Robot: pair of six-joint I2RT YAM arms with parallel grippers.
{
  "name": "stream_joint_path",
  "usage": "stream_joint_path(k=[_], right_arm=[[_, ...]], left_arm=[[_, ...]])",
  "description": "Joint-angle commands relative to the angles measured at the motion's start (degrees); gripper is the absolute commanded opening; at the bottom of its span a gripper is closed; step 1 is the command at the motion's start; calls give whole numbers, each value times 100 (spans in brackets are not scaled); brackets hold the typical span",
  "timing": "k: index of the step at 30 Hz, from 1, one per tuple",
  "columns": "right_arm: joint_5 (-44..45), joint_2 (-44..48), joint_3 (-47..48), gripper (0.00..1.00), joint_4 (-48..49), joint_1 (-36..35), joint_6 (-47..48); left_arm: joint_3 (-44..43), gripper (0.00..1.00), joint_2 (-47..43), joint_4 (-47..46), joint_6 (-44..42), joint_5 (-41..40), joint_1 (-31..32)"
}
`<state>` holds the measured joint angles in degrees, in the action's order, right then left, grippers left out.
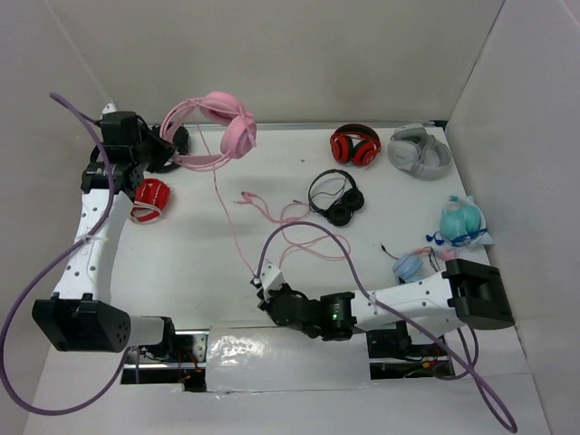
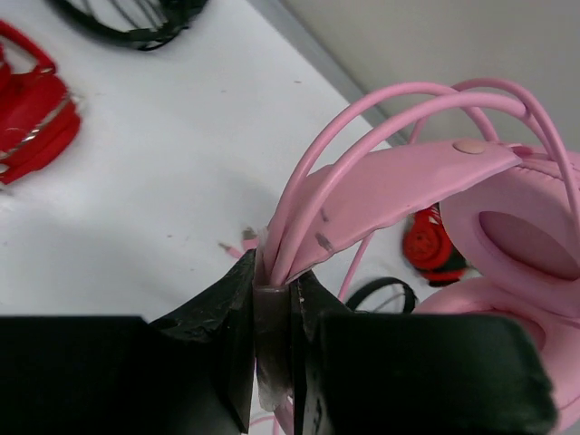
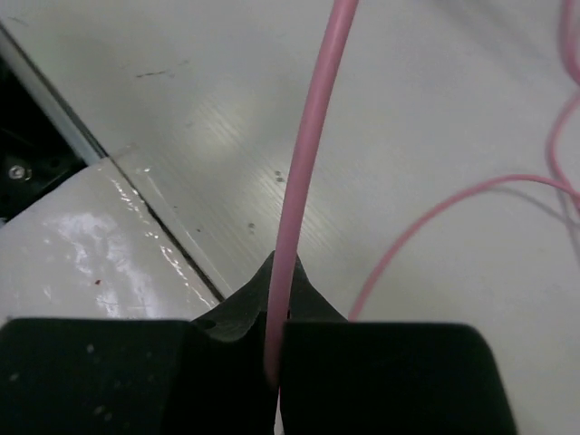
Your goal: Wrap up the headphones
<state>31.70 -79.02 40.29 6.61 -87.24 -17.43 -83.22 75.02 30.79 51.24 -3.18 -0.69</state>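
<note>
Left gripper (image 2: pixel 272 292) clamped on the headband of the headphones (image 1: pixel 228 130); back wall close behind them. Nearward of the headphones, right gripper (image 1: pixel 264 288) pinches their cable (image 3: pixel 299 181). Step: winding looks about to start. Next: carry cable to the cups. Open tabletop between; black headphones (image 1: pixel 337 197) lie right of the slack.
</note>
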Motion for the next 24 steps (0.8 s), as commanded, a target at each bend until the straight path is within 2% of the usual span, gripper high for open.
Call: stream_joint_path(k=[1, 5, 6, 10, 13, 15, 16, 17, 18, 20, 24], right_arm=[[1810, 544, 654, 0, -1740, -319, -681], [3295, 809, 1164, 0, -3294, -443, -1437], [3907, 879, 1278, 0, -3985, -460, -1874], [5017, 941, 1893, 0, -5493, -443, -2834], [5511, 872, 2341, 0, -6748, -443, -3572], [5758, 758, 2587, 0, -7058, -443, -3740], [6029, 661, 2711, 0, -7843, -425, -4028], [6154, 538, 2895, 0, -8564, -417, -5493], [6320, 311, 3088, 0, -8945, -399, -5429], [6636, 142, 3204, 0, -8914, -181, -5394], [6638, -507, 3835, 0, -8914, 295, -5288]], left_arm=[[-142, 0, -50, -592, 422, -621, 25], [383, 0, -49, -828, 299, -736, 25], [490, 0, -67, -898, 281, -737, 25], [886, 0, -155, -1364, -201, -412, 182], [852, 0, 20, -1268, -569, -578, 384], [799, 0, 117, -1233, -815, -648, 534], [764, 0, 153, -1172, -887, -692, 709], [772, 0, 188, -1145, -975, -736, 806], [798, 0, 214, -1154, -1185, -719, 885], [912, 0, 206, -1180, -1370, -710, 1192], [1167, 0, 118, -1234, -1767, -920, 1676]])
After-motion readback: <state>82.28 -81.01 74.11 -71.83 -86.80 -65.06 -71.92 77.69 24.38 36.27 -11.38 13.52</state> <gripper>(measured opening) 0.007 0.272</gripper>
